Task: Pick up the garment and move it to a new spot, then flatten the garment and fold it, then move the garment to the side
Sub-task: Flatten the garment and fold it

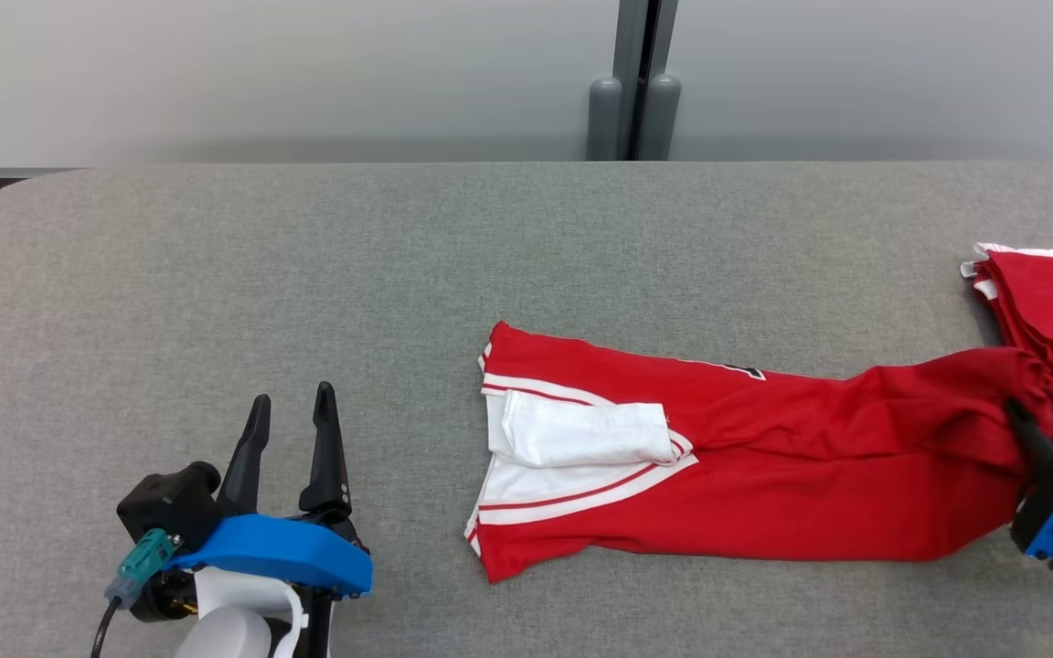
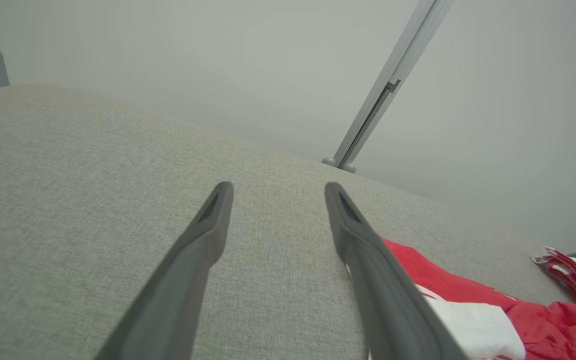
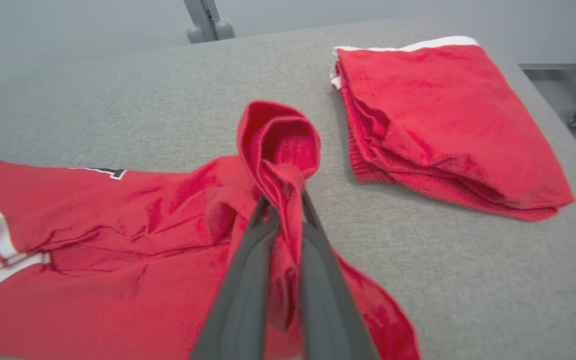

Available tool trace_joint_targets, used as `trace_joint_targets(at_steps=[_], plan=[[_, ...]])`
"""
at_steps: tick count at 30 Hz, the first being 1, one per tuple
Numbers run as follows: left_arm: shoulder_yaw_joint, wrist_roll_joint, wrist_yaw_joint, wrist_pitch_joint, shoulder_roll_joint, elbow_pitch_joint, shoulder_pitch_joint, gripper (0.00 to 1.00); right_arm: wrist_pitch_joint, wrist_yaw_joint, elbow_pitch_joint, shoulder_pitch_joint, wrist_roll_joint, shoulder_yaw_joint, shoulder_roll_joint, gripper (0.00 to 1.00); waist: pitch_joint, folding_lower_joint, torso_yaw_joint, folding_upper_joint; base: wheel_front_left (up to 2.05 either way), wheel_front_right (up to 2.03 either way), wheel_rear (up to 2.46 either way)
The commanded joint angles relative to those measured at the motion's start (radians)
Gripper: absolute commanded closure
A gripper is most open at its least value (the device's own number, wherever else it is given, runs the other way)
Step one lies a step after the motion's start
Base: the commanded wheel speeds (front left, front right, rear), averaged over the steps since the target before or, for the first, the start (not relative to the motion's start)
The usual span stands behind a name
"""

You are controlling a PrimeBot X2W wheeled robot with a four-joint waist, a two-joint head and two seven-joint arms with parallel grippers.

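Pinching a bunched end of the red garment (image 3: 118, 240) between almost closed fingers, the right end effector (image 3: 283, 200) has only a thin twist of cloth, so a lift or drag could let it slip free. The garment lies stretched along the grey counter (image 1: 307, 256), and its tucked white flap (image 1: 581, 434) looks loose enough to fall open. The folded red pile (image 3: 448, 125) just beside the grip could snag. The left end effector (image 1: 292, 395) sits spread and empty, well apart.

Lab-like room: grey felt table (image 1: 216, 274) before plain partition panels (image 1: 307, 73)
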Motion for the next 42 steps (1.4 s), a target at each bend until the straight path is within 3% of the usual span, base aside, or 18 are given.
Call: trace_joint_targets(at_steps=[1,9,14,22,33,34,35,36,37,42], plan=[[-0.002,0.002,-0.006,0.003,0.0,0.002,0.002,0.0,0.011,0.0,-0.025,0.012,0.034,0.016,0.019,1.0,-0.004,0.0001,0.007,-0.0001,0.0,0.0,0.0],[-0.015,-0.005,-0.004,0.008,-0.003,0.014,0.009,0.0,0.075,0.0,-0.2,0.031,0.169,0.16,0.091,1.0,-0.026,0.0001,0.067,-0.0001,0.0,0.0,0.0],[-0.022,-0.006,-0.006,0.01,-0.008,0.017,0.009,0.0,0.073,0.0,-0.218,-0.006,0.211,0.232,0.161,1.0,-0.031,0.0001,0.115,-0.0001,0.0,0.0,0.0],[-0.032,-0.012,-0.014,-0.001,-0.024,0.024,-0.009,0.0,-0.015,0.0,-0.082,-0.083,0.279,0.324,0.24,1.0,-0.01,0.0001,0.186,-0.0001,0.0,0.0,0.0],[-0.042,-0.014,-0.027,-0.019,-0.046,0.05,-0.034,0.0,-0.168,0.0,0.229,-0.227,0.395,0.468,0.249,1.0,0.027,0.0001,0.229,-0.0001,0.0,0.0,0.0],[-0.042,-0.014,-0.028,-0.021,-0.046,0.052,-0.034,0.0,-0.179,0.0,0.26,-0.24,0.397,0.482,0.249,0.67,0.029,0.0001,0.229,-0.0001,0.0,0.0,0.0],[-0.041,-0.015,-0.028,-0.022,-0.046,0.055,-0.034,0.0,-0.185,0.0,0.289,-0.253,0.404,0.501,0.249,0.52,0.031,0.0001,0.229,-0.0001,0.0,0.0,0.0],[-0.041,-0.015,-0.028,-0.022,-0.046,0.057,-0.036,0.0,-0.194,0.0,0.31,-0.267,0.416,0.519,0.25,0.08,0.032,0.0001,0.228,-0.0001,0.0,0.0,0.0],[-0.04,-0.016,-0.029,-0.022,-0.046,0.058,-0.037,0.0,-0.206,0.0,0.329,-0.279,0.425,0.534,0.25,0.0,0.033,0.0001,0.226,-0.0001,0.0,0.0,0.0],[-0.039,-0.017,-0.029,-0.026,-0.047,0.066,-0.041,0.0,-0.242,0.0,0.366,-0.313,0.463,0.609,0.249,0.0,0.034,0.0001,0.211,-0.0001,0.0,0.0,0.0]])
